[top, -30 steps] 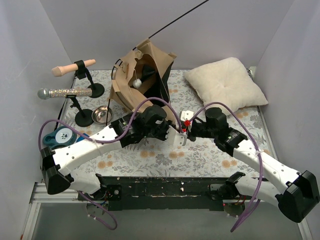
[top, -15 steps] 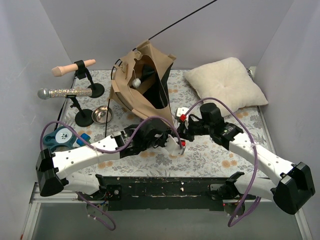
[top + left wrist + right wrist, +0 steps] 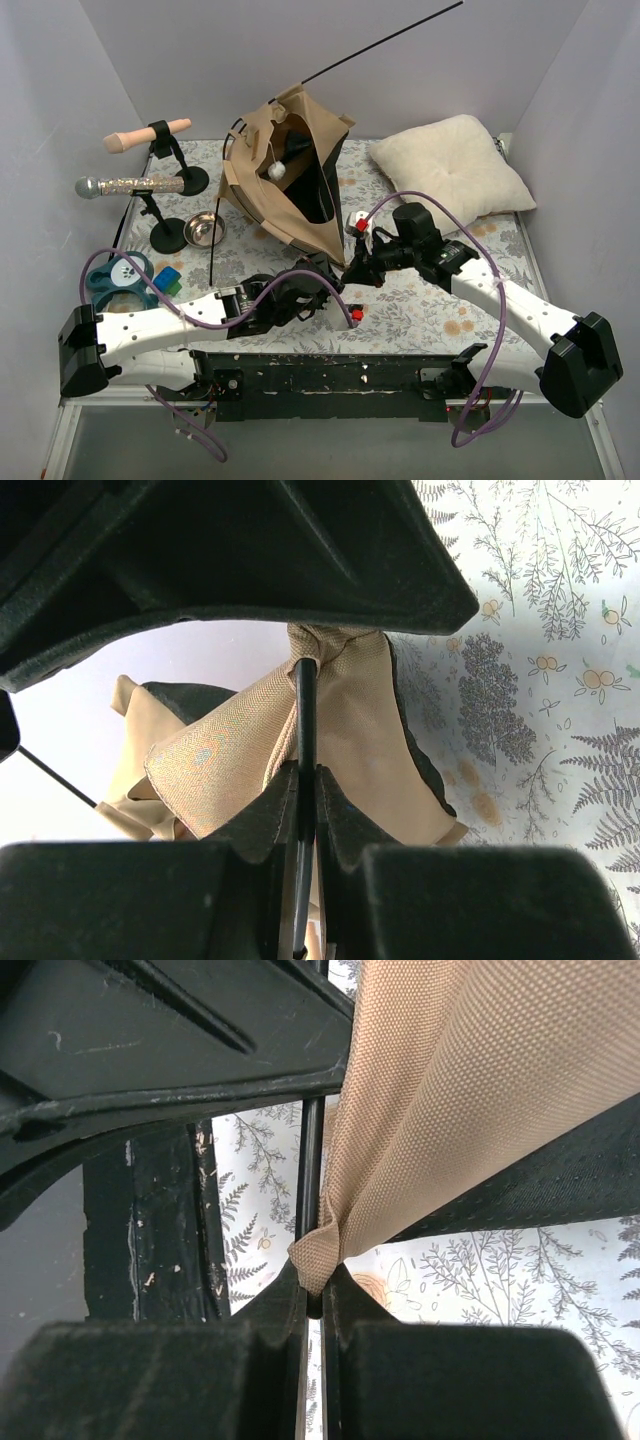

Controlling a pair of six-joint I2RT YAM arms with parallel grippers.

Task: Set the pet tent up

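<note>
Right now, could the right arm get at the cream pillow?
Probably not yet: the way to the cream pillow looks free, but the right gripper is shut on the tent's tan fabric and must let go first.

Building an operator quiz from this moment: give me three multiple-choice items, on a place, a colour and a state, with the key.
1. Where does the cream pillow lie relative to the pet tent? A) to its right B) to its left C) inside it
2. What colour is the pom-pom hanging in the tent's doorway? A) red B) white C) blue
3. What is the left gripper doing? A) open, holding nothing B) shut on the thin black pole C) shut on the pillow
Key: 1 A, the top view shows it right of the tent; 2 B, it is white against the dark opening; 3 B, the left wrist view shows it clamped on the pole.
</note>
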